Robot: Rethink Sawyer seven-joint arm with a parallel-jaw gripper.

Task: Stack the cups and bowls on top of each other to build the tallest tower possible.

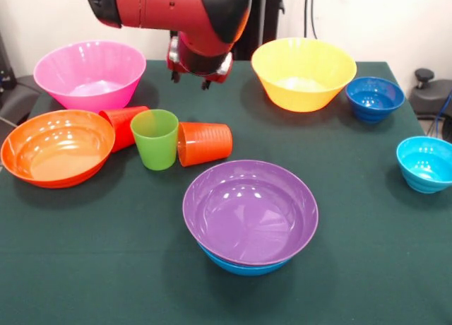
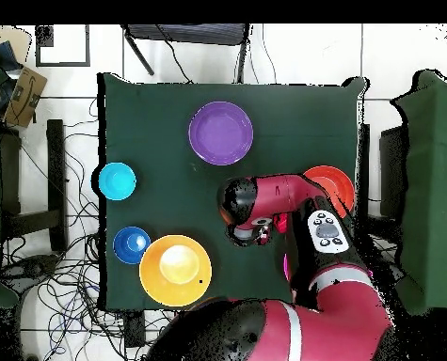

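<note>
**Tabletop layout with 2 bowls nested at the near edge**

Nearest the camera in the front view, the purple bowl (image 1: 250,212) is seen seated inside the blue bowl (image 1: 244,266), of which only a rim is exposed beneath it; this 2-piece pile forms the tower. Behind it, at mid-table, the 3 cups are grouped: the green cup (image 1: 155,138) stands upright with its mouth up, the orange cup (image 1: 205,143) lies on its side just to its right, and the red cup (image 1: 124,126) lies tilted on its left, against the orange bowl (image 1: 56,147). The small cyan bowl (image 1: 426,163) is placed at the right edge of the tabletop (image 1: 367,268). Farther back, the small dark blue bowl (image 1: 374,97) sits just beside the yellow bowl (image 1: 304,73), and the pink bowl (image 1: 90,74) occupies the far left. Above the far middle, the pincer (image 1: 189,79) is held clear of the cloth beneath the red arm (image 1: 176,7), nothing is gripped by it, and it is spread wide.
</note>
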